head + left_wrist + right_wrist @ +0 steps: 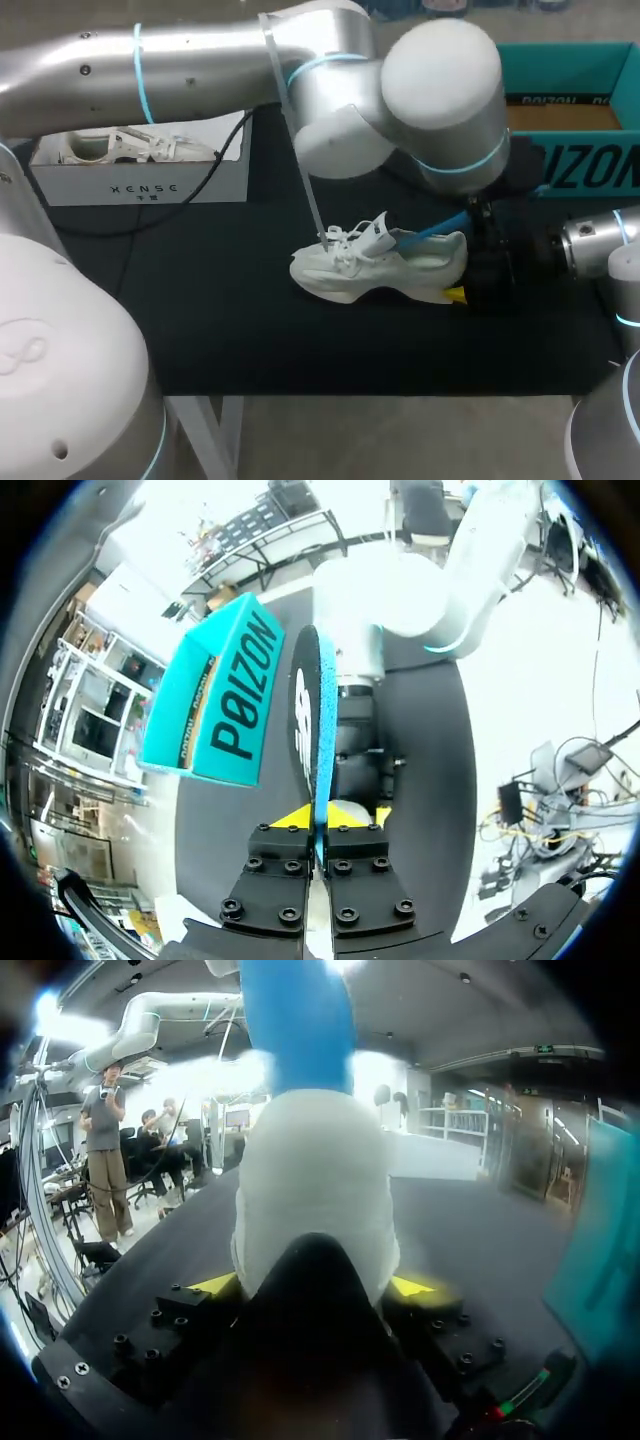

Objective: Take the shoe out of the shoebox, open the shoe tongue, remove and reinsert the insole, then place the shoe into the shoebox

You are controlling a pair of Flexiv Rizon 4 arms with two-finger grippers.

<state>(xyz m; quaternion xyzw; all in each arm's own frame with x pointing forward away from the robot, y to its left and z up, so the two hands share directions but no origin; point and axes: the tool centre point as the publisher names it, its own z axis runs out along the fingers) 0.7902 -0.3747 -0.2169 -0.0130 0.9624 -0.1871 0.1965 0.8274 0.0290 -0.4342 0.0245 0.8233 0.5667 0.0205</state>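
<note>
Ok so the left gripper is pinching the blue insole edge-on, with both yellow tips pressing flat against it from either side. The insole is sticking straight out ahead of the fingers, and in the head view its far end is sitting down inside the heel opening of the white shoe.

The right gripper is coming in from 3 o'clock and clamping the shoe's heel, one yellow tip on each side of it. So basically one arm is bracing the shoe while the other is working the insole.

The shoe itself is sitting upright on the black table, roughly in the middle, toe pointing toward 9 o'clock. The tongue is looking pulled up and the laces are hanging loose.

Further out, the white shoebox is sitting at about 10 o'clock from the shoe, well apart from it, with another white shoe lying inside. A teal box is off around 2 o'clock.

Progress-wise, I'm guessing we're around the middle. The shoe is out of the box and the tongue is open, so those look done. The insole is partly in, partly out, and honestly I can't tell from this whether it's being pulled out or pushed in. Whatever's left of the insole step is pending, and then the shoe needs carrying over to the shoebox.
</note>
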